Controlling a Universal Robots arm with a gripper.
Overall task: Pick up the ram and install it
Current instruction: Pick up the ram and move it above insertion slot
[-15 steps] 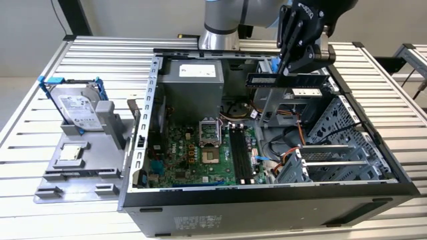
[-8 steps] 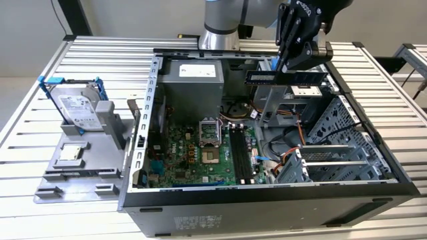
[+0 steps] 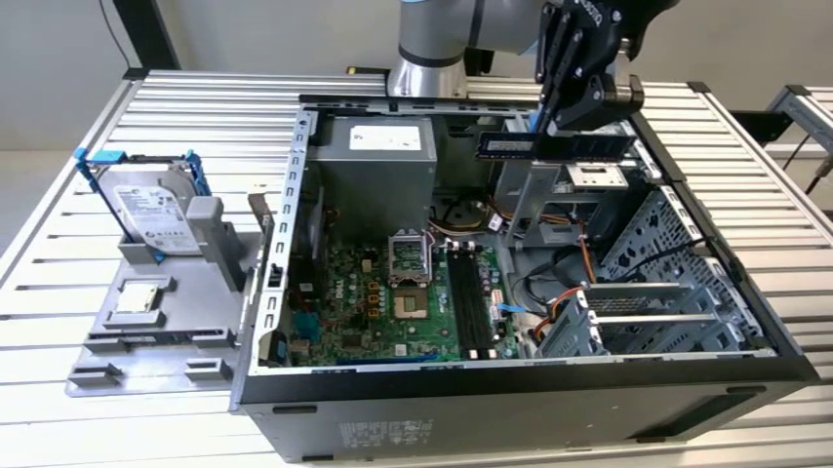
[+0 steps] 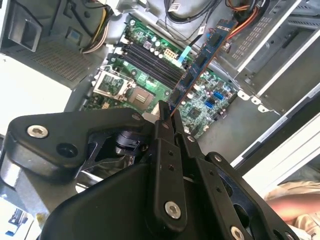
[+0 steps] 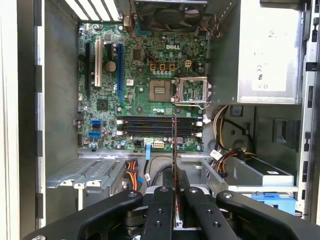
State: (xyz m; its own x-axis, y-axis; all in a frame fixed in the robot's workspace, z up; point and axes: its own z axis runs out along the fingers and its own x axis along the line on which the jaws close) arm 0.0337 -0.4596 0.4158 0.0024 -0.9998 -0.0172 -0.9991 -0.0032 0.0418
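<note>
Prob. robotics lab: open PC case point(image 3: 521, 414) on slatted alu bench point(image 3: 195, 102)

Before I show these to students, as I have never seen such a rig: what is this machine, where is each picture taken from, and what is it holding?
It is one robot arm with an end effector, shut on the ram, a narrow memory stick, held over an open computer case. The exterior view looks from off the arm; both wrist views ride on it, looking past the end effector into the case at the green motherboard and black memory slots. The case stands on a slatted metal table; at the exterior view's left a hard drive rests on a grey stand.
</note>
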